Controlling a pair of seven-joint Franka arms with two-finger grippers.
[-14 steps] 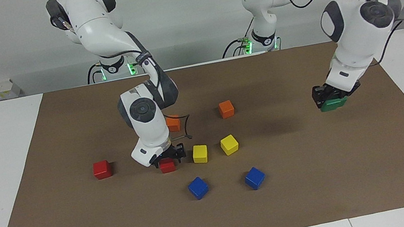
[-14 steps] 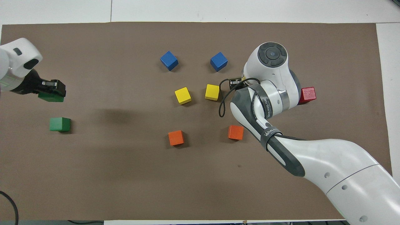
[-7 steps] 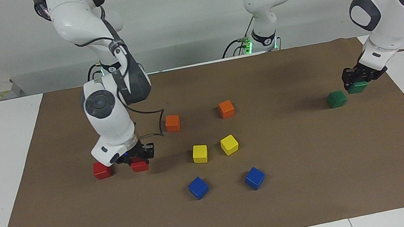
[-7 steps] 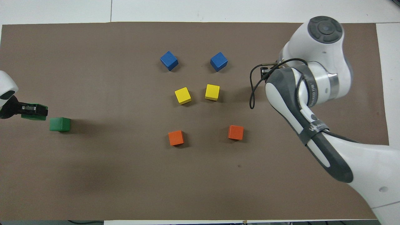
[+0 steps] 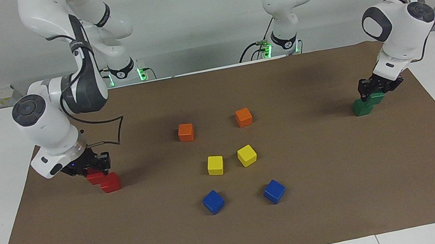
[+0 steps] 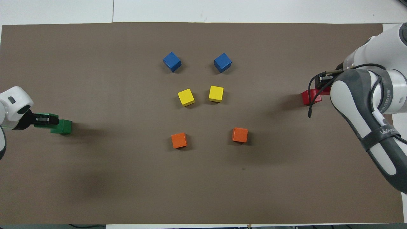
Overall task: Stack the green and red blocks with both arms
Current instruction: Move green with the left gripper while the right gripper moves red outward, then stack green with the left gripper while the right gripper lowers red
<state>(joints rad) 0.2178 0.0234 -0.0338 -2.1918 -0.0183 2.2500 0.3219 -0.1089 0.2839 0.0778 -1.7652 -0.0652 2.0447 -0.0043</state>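
Observation:
My right gripper (image 5: 92, 167) is shut on a red cube (image 5: 94, 176) and holds it well above the mat. The cube overlaps the edge of the second red cube (image 5: 111, 183), which lies on the mat toward the right arm's end. In the overhead view the right gripper (image 6: 322, 83) covers most of the held cube beside the lying red cube (image 6: 309, 97). My left gripper (image 5: 377, 88) is shut on a green cube (image 5: 376, 97), low over the edge of the second green cube (image 5: 361, 108) on the mat. They also show in the overhead view: left gripper (image 6: 43, 119), lying green cube (image 6: 64, 126).
On the brown mat (image 5: 345, 189), in the middle, lie two orange cubes (image 5: 186, 132) (image 5: 243, 117), two yellow cubes (image 5: 215, 165) (image 5: 246, 155) and two blue cubes (image 5: 213, 202) (image 5: 274, 191), the blue ones farthest from the robots.
My right gripper has carried its red cube from the middle toward the right arm's end, high up near the other red cube. My left gripper has brought its green cube down beside the other green cube.

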